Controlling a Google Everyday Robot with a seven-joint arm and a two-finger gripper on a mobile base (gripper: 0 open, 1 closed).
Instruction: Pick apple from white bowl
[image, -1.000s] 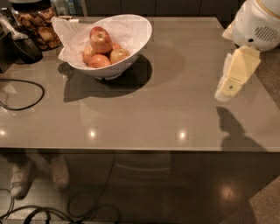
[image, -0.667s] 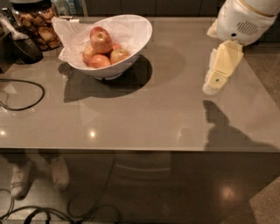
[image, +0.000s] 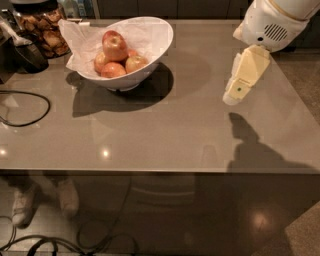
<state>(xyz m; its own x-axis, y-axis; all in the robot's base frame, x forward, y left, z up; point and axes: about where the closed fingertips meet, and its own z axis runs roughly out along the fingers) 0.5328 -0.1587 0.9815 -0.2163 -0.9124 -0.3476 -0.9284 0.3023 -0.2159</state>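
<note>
Well right of apple (image: 115, 46), gripper (image: 232, 98) above table (image: 165, 132)

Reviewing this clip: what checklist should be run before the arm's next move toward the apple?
1. The apple tops the pile in the white bowl, upper side uncovered: ok.
2. Bowl upright on the table: ok.
3. The gripper above the apple: not ok; it hangs over the table's right part, apart from the bowl.
4. Nothing stands between gripper and bowl: ok.
5. The black cable lies left of the bowl, off that path: ok.
</note>
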